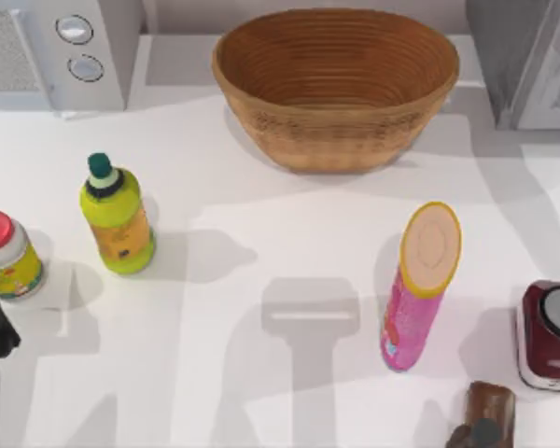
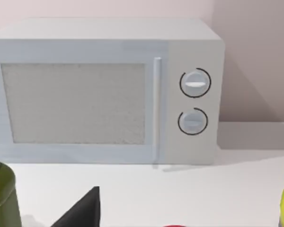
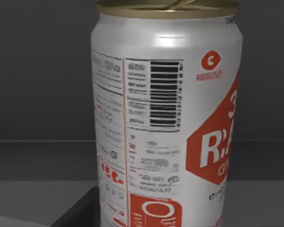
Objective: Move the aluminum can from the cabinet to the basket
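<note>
Where grey walls surround it, aluminum can (image 3: 168, 118) upright — silver, red-white label, barcode, hand state unclear

A rendered kitchen counter: a white microwave (image 2: 104, 90), wicker basket (image 1: 336, 89) and food containers on a white table (image 1: 261, 271).

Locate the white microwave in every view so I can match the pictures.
Top view: microwave at the table's back left corner.
Left wrist view: microwave front-on, across the middle.
Right wrist view: faces the aluminum can instead.
Shared landmark: its two round knobs.
</note>
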`<action>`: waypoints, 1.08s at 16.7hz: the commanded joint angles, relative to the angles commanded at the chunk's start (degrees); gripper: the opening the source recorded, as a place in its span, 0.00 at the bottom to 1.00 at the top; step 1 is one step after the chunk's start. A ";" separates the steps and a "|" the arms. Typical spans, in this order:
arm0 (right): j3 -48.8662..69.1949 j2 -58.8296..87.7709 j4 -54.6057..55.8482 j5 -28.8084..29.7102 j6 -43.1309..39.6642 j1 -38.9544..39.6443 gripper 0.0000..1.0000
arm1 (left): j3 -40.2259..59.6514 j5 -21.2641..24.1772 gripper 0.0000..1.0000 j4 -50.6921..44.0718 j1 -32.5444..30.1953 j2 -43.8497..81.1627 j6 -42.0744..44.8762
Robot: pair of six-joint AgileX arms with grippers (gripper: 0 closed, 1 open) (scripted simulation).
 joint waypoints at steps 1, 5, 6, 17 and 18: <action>0.58 0.89 0.39 1.10 -0.01 0.93 1.00 | 0.00 0.00 1.00 0.00 0.00 0.00 0.00; 2.16 3.67 1.63 4.30 -0.03 3.81 1.00 | 0.00 0.00 1.00 0.00 0.00 0.00 0.00; 2.16 3.67 1.63 4.30 -0.03 3.81 1.00 | 0.00 0.00 1.00 0.00 0.00 0.00 0.00; 14.31 15.75 1.62 1.00 -0.01 0.33 1.00 | 0.00 0.00 1.00 0.00 0.00 0.00 0.00; 14.65 16.09 1.62 0.93 -0.01 0.25 1.00 | 0.00 0.00 1.00 0.00 0.00 0.00 0.00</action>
